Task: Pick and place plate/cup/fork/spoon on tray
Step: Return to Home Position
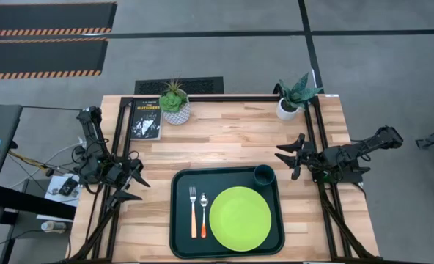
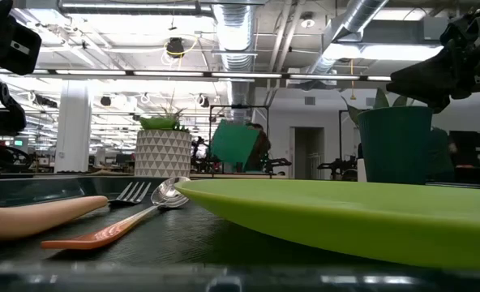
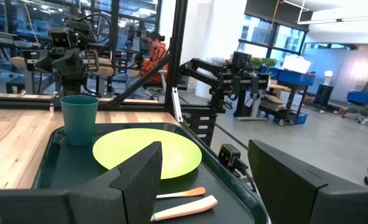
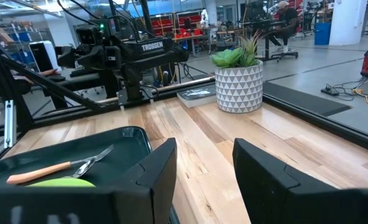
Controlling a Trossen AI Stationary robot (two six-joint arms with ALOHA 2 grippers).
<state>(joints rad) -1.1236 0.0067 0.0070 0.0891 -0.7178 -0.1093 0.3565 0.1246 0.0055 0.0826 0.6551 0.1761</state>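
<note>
lime-green plate, dark green tray

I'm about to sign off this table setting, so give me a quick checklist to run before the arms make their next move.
1. Plate lies flat inside the tray: ok.
2. Cup stands upright in the tray's far right corner, beside the plate: ok.
3. Fork and spoon lie side by side on the tray, left of the plate: ok.
4. Left gripper is open, empty and off the tray's left side: ok.
5. Right gripper is open, empty and clear of the cup: ok.
6. Whether the spoon touches the plate's edge: cannot tell.
</note>
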